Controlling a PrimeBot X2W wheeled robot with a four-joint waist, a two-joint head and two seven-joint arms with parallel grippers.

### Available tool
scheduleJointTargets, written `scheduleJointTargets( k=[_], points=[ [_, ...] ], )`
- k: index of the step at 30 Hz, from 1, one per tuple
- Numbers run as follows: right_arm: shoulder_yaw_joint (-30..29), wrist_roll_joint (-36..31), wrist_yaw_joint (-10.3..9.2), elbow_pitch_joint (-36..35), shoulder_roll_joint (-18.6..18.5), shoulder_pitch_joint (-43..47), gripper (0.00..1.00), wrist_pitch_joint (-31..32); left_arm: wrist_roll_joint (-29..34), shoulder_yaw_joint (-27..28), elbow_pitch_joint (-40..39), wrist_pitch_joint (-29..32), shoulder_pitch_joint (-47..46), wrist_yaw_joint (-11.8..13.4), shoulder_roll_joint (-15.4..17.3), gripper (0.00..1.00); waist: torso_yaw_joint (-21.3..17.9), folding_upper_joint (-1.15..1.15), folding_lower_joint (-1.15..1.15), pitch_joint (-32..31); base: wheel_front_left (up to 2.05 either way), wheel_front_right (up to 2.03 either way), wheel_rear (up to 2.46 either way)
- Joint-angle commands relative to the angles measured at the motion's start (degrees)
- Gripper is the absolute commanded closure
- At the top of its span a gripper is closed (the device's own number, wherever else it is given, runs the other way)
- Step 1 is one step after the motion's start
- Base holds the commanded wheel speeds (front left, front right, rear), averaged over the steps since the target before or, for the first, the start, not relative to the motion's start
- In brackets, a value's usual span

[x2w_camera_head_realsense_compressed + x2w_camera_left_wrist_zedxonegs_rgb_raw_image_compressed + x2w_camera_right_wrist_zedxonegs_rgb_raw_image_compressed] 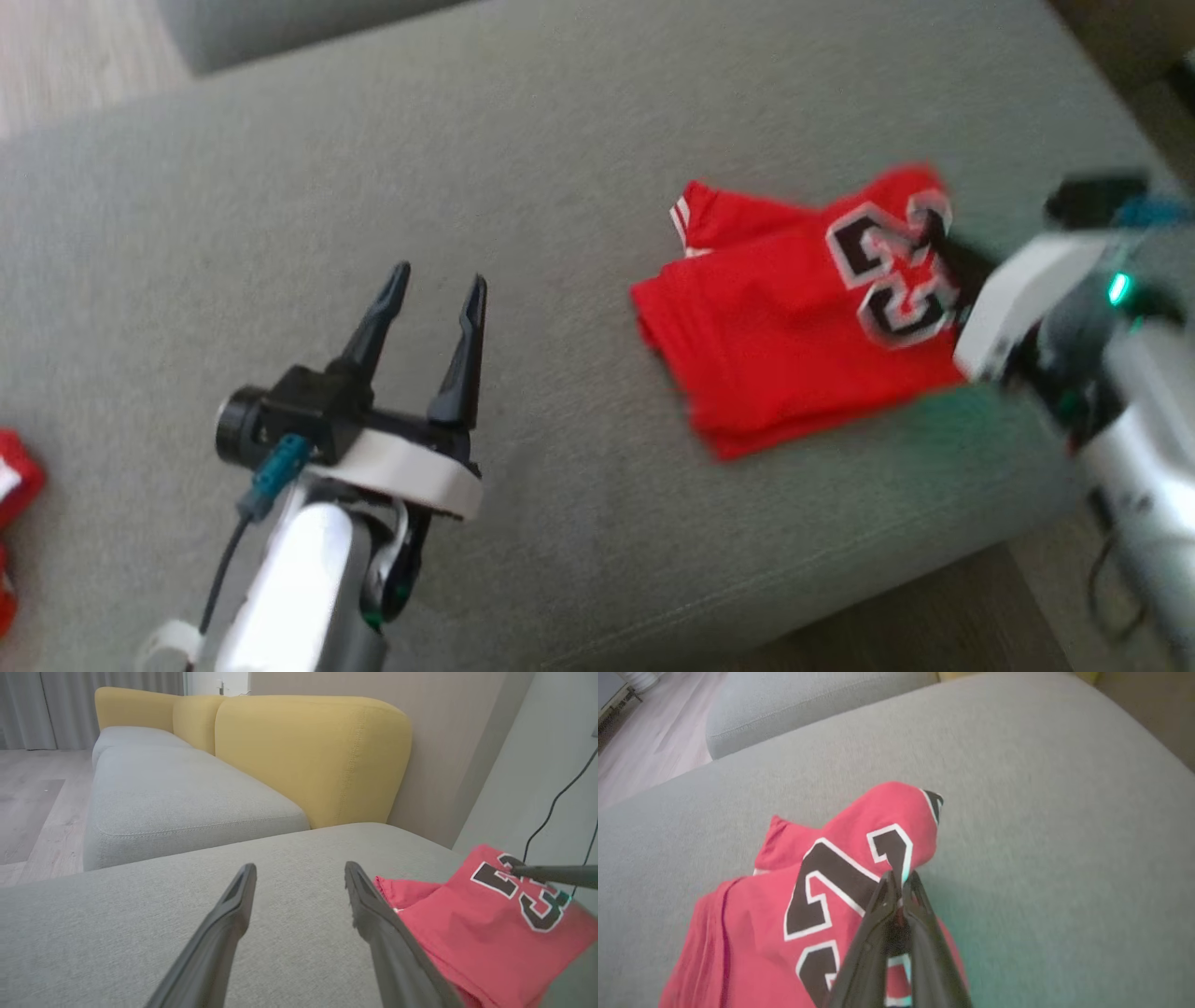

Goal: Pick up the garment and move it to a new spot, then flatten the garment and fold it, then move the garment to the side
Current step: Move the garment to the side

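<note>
The garment [794,345] is a red jersey with a black and white number. It lies folded on the right part of the grey seat cushion [280,168]. My right gripper [900,879] is shut on the garment [752,914], pinching the fabric by the number near its right edge, and that corner bulges up slightly. In the head view the right gripper [954,257] reaches in from the right. My left gripper [440,277] hovers open over bare cushion, left of the garment, with nothing between its fingers. In the left wrist view the left gripper [300,868] has the garment [467,924] to its right.
Another red cloth [14,485] shows at the head view's far left edge. A yellow backrest [308,756] and a second grey seat [177,798] stand beyond the cushion, wooden floor [28,807] to the left. A black cable [556,807] hangs along the wall.
</note>
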Motion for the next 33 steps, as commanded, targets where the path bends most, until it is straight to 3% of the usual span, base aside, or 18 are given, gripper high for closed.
scheduleJointTargets(
  k=[1,13,18,28,29,30,31,33],
  points=[
    [1.0,0.9,-0.04,-2.3,-1.6,-5.1,1.0,0.0,0.6,2.1,-2.1,-0.7,-3.0,-0.1,0.9,0.0,3.1,0.0,0.0,4.1,0.0,0.0,0.0],
    [1.6,2.7,-0.04,8.0,-14.3,-22.3,1.0,0.5,2.0,1.9,-4.2,0.7,-6.7,0.4,3.0,0.0,7.5,0.0,0.0,14.4,0.0,0.0,0.0],
    [1.2,0.3,-0.04,13.5,-16.2,-25.2,1.0,0.7,2.1,2.1,-5.0,0.9,-7.1,0.8,3.5,0.0,7.5,0.0,0.0,15.6,0.0,0.0,0.0],
    [-1.7,-8.1,-0.04,24.5,-13.8,-30.2,1.0,-3.7,1.4,2.1,-5.1,0.9,-7.3,1.3,3.7,0.0,6.9,0.0,0.0,15.1,0.0,0.0,0.0],
    [-2.2,-8.5,-0.04,25.5,-13.3,-30.5,0.89,-4.1,1.3,2.0,-5.0,0.8,-7.3,1.3,3.7,0.0,7.0,0.0,0.0,14.8,0.0,0.0,0.0],
    [-2.8,-8.7,-0.04,26.2,-12.7,-30.7,0.16,-4.5,1.1,2.0,-4.8,0.8,-7.2,1.3,3.7,0.0,7.1,0.0,0.0,14.5,0.0,0.0,0.0],
    [-3.0,-9.1,-0.04,26.9,-12.2,-30.8,0.0,-4.9,0.9,1.9,-4.7,0.7,-7.0,1.3,3.6,0.0,7.3,0.0,0.0,14.0,0.0,0.0,0.0],
    [-3.0,-9.9,-0.04,28.0,-11.4,-30.7,0.0,-5.2,0.6,2.0,-4.2,0.5,-6.5,1.4,3.5,0.0,7.7,0.0,0.0,12.9,0.0,0.0,0.0]
  ],
)
